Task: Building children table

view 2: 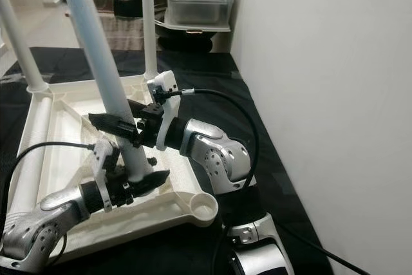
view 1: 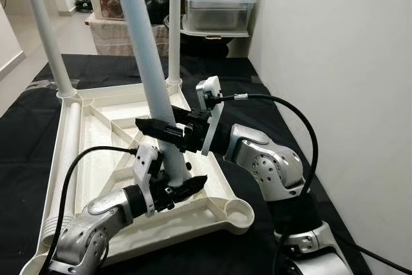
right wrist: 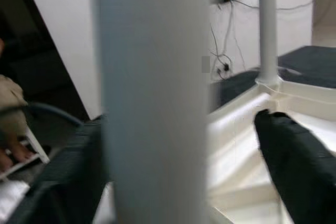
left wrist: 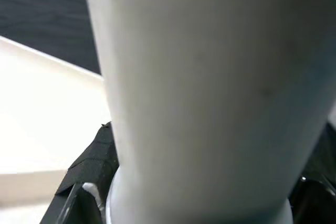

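Tabletop (view 1: 84, 159) lies upside down on black mat (view 1: 257, 88), two legs upright at far corners. Third leg (view 1: 147, 49) stands tilted near front edge. Left gripper (view 1: 175, 188) pinches leg at its base; right gripper (view 1: 161, 128) fingers stand open around same leg just above.

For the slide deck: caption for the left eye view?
The left pincer grips a white leg, the right one open around it, over the upturned tabletop.
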You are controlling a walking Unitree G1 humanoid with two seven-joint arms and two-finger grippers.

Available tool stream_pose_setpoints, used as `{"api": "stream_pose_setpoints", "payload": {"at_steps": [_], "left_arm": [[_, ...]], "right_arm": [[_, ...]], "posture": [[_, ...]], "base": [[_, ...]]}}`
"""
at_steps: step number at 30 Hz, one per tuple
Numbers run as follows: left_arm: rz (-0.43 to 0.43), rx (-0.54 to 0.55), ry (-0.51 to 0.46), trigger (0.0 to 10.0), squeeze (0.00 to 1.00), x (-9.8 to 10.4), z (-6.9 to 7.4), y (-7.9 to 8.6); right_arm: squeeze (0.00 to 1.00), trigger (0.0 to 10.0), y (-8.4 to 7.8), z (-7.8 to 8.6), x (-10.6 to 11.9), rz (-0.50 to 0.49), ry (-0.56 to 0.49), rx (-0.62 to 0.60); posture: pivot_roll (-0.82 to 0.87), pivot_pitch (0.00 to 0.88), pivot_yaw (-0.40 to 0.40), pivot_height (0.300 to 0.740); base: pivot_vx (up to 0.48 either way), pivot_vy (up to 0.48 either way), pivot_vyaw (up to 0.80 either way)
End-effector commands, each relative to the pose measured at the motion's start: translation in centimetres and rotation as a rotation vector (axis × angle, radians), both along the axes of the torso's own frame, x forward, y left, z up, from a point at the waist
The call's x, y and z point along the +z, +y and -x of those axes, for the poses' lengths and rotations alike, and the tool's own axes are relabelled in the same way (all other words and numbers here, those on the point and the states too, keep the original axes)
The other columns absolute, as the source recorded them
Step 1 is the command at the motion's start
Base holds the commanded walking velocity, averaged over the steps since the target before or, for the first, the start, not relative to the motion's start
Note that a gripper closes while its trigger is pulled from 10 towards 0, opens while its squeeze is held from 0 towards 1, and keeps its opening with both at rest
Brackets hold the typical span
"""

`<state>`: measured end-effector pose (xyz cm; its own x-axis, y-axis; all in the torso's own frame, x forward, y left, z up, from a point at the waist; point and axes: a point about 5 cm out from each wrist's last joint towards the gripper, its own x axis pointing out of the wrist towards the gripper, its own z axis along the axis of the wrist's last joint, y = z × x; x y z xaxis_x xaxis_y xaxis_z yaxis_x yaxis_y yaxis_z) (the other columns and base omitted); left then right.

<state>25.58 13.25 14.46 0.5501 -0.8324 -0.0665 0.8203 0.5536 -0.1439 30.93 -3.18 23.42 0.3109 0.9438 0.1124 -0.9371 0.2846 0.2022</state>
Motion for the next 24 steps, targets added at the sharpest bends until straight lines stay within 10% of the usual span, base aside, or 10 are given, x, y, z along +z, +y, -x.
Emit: {"api": "stream_pose_setpoints", "payload": {"at_steps": [1,2,9,10,24], "left_arm": [[-0.036,-0.043,-0.030,10.0,0.00,0.2,0.6,-0.3],[-0.073,-0.076,-0.026,10.0,0.00,-0.1,1.1,-0.1],[-0.147,-0.140,-0.026,10.0,0.00,-0.4,1.8,0.5],[-0.147,-0.144,-0.027,10.0,0.00,-0.4,1.8,0.4],[-0.167,-0.184,-0.040,10.0,0.00,-0.7,1.8,0.2]], "right_arm": [[1.00,10.0,0.1,0.3,-0.1,0.023,-0.023,0.015],[0.00,10.0,-0.1,0.5,-0.2,0.029,-0.020,0.031],[0.00,10.0,-0.2,1.4,-0.3,0.025,0.001,0.108],[0.00,0.0,-0.1,1.4,-0.2,-0.003,0.013,0.105],[0.00,0.0,0.4,2.6,0.0,-0.138,0.128,0.140]], "posture": [[0.00,0.000,-0.076,0.740],[0.01,0.000,-0.076,0.740],[0.01,0.000,-0.074,0.740],[0.01,0.000,-0.071,0.740],[0.00,0.000,-0.064,0.740]], "base": [[0.000,0.000,0.00],[0.000,0.000,0.00],[0.000,0.000,0.00],[0.000,0.000,0.00],[0.000,0.000,0.00]]}}
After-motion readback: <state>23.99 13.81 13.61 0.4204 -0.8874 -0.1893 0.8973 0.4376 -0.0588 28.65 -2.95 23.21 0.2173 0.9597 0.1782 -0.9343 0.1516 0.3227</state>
